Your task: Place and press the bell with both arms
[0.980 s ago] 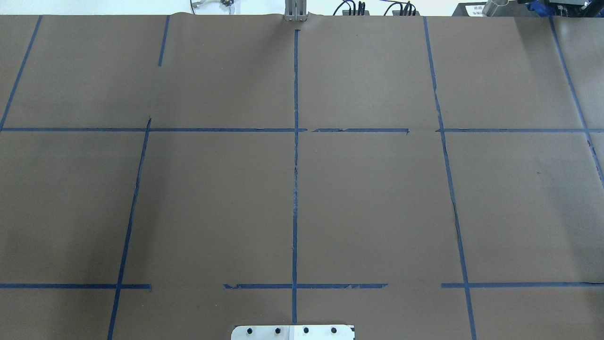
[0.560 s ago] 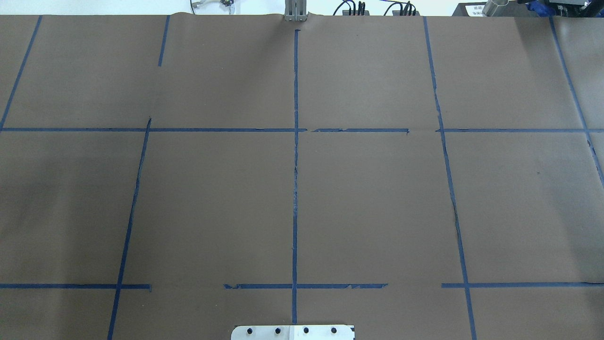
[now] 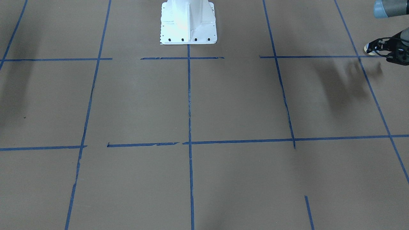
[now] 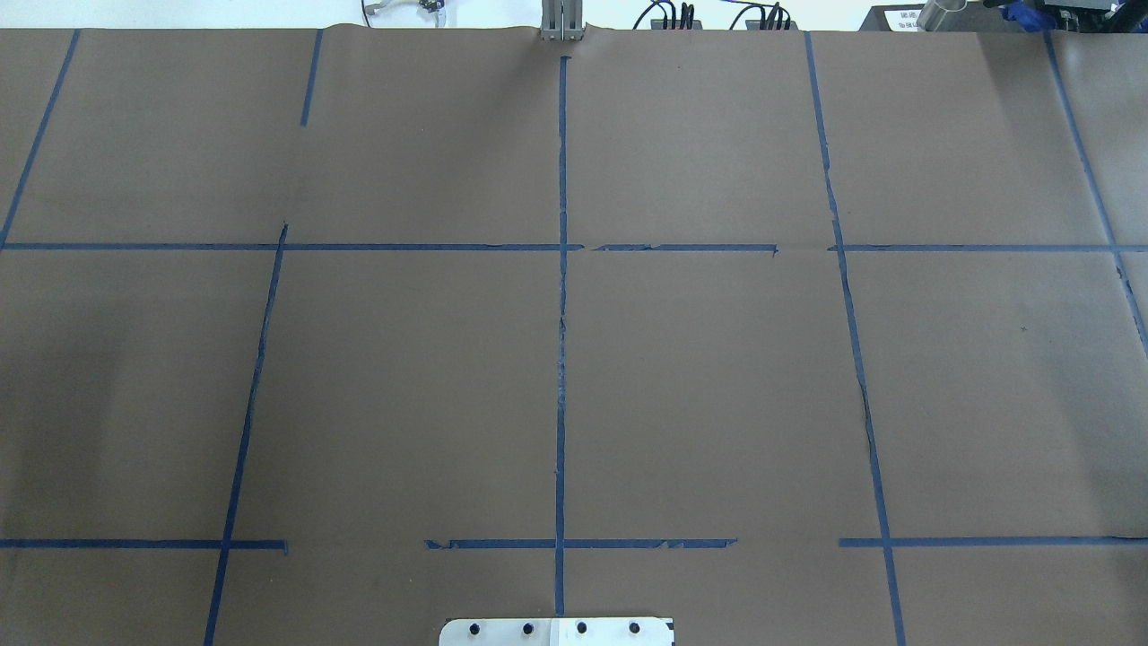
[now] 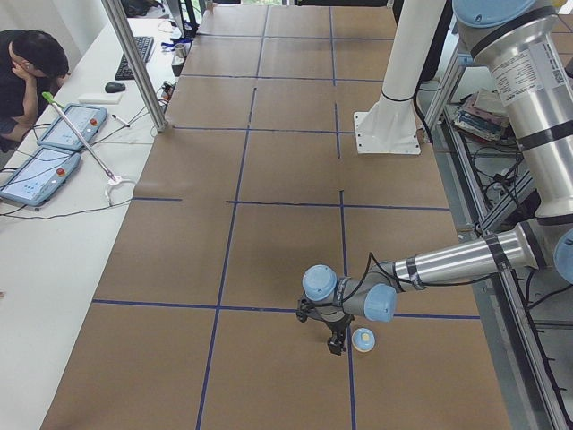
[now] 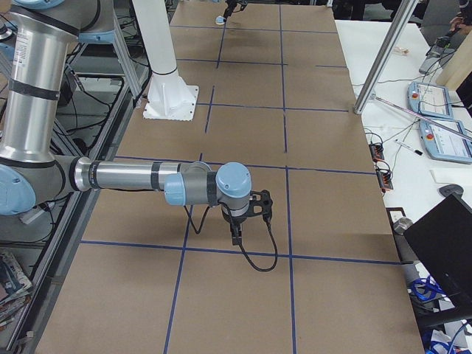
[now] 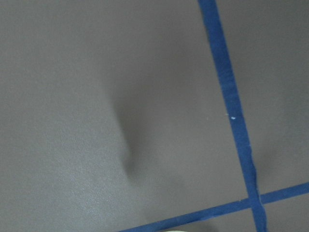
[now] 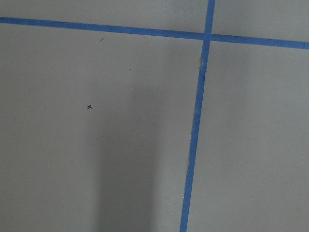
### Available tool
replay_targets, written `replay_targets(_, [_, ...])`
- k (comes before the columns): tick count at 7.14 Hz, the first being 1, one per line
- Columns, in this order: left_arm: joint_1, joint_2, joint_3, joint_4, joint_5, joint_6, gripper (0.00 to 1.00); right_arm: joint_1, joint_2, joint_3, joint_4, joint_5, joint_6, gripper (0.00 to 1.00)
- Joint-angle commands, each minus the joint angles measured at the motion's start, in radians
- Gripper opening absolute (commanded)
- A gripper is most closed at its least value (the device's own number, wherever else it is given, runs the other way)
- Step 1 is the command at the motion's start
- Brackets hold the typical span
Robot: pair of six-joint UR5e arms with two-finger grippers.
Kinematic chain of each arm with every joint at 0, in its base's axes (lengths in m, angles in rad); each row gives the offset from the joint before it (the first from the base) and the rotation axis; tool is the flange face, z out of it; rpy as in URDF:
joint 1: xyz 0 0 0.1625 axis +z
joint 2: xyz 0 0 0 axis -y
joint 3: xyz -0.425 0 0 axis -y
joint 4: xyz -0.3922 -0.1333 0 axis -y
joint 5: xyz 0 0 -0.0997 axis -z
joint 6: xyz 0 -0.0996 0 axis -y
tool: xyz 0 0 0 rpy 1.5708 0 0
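The light-blue bell (image 5: 363, 339) with its cream base sits on the brown table at the robot's far left, by a blue tape crossing. It also shows in the front-facing view (image 3: 367, 49) and, tiny, in the right exterior view (image 6: 220, 20). My left gripper (image 3: 373, 48) hangs low right beside it (image 5: 336, 344), its tips at the bell's edge. I cannot tell whether it is open or shut. A cream sliver shows at the bottom edge of the left wrist view. My right gripper (image 6: 236, 234) points down just above bare table at the far right; I cannot tell its state.
The white pedestal base (image 3: 188, 22) stands at the robot's table edge. Blue tape lines (image 4: 561, 359) grid the table. A metal pole (image 5: 134, 63), tablets (image 5: 40, 175) and a seated person (image 5: 31, 63) are at the operators' side.
No arm or bell shows in the overhead view. Only a faint shadow shifts there: the one at the left edge moves.
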Motion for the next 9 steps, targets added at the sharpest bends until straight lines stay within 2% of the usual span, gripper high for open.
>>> replay_targets(1, [0.057,0.019,0.012,-0.011,-0.009,-0.041,1.00,0.000,-0.001,0.001,0.005,0.000,0.000,1.00])
replay_targets(3, [0.065,0.034,0.012,-0.001,-0.010,-0.042,1.00,0.000,-0.001,0.000,0.005,0.000,0.000,1.00])
replay_targets(4, [0.066,0.037,0.012,-0.003,-0.010,-0.042,0.97,0.000,-0.003,0.000,0.005,0.000,0.000,1.00])
replay_targets(5, [0.066,0.039,0.012,-0.006,-0.010,-0.041,0.55,0.000,-0.003,0.000,0.005,0.000,-0.001,1.00])
replay_targets(6, [0.066,0.039,0.012,-0.011,-0.010,-0.039,0.25,0.002,-0.003,0.000,0.005,0.000,0.000,1.00])
replay_targets(8, [0.063,0.040,-0.014,-0.046,-0.009,-0.039,0.08,0.000,-0.003,0.000,0.005,-0.002,0.000,1.00])
replay_targets(9, [0.048,0.042,-0.112,-0.040,-0.004,-0.044,0.08,0.002,-0.003,0.000,0.005,0.000,0.000,1.00])
